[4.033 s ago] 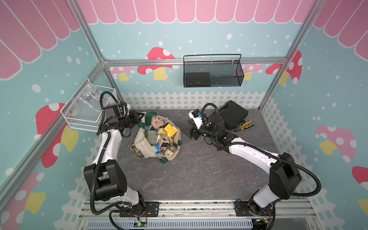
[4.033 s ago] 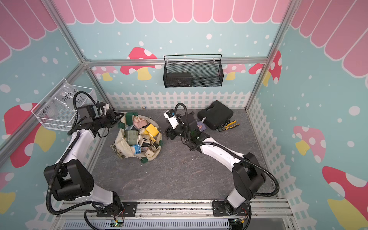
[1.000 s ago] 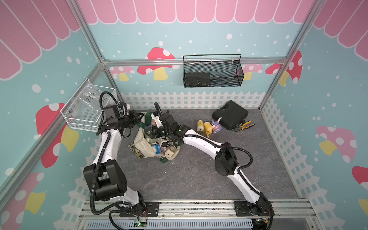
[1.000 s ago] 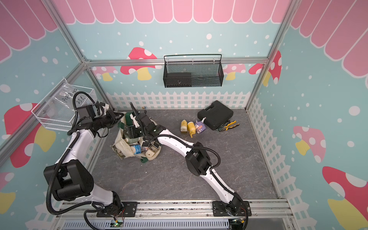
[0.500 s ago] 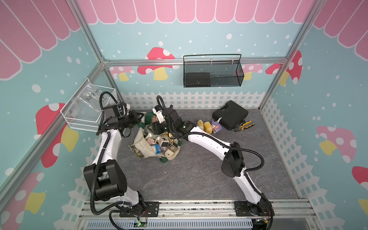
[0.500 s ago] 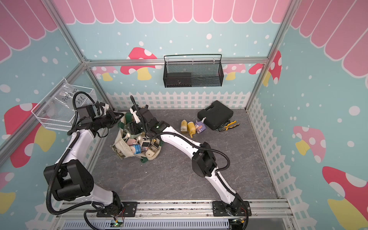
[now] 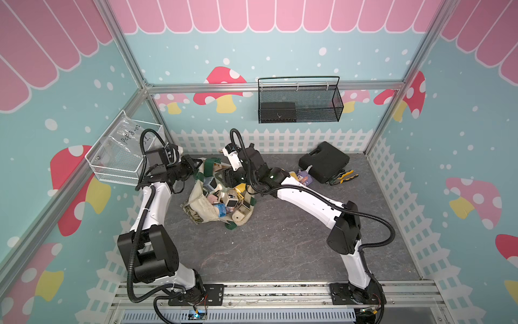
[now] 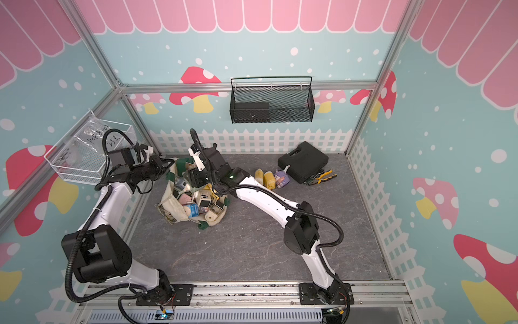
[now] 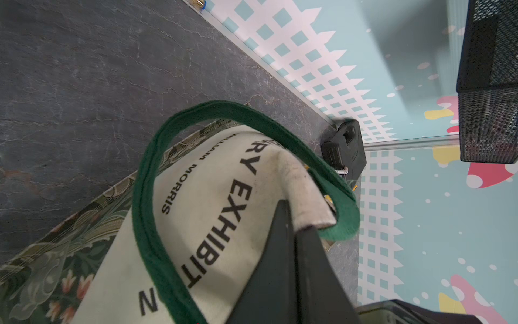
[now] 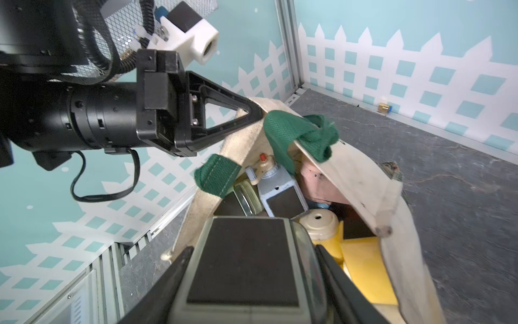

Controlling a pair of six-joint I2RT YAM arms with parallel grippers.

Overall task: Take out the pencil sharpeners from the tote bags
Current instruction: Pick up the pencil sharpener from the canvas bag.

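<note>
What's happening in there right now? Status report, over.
Left end effector shut on tote bag rim, holding it open. Right end effector shut on grey-green sharpener at the mouth. More sharpeners inside. Green strap hangs into the opening.

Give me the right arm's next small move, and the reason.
Probably lift the grey sharpener clear of the tote bag: the right gripper is shut on it at the mouth, the left gripper pinches the rim, and three sharpeners already lie by the black case.

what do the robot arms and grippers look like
The left arm and right arm have white link shells, black joint housings and black corrugated cable hoses. The left gripper is black, with triangular open-frame fingers and a white camera mount behind it.
</note>
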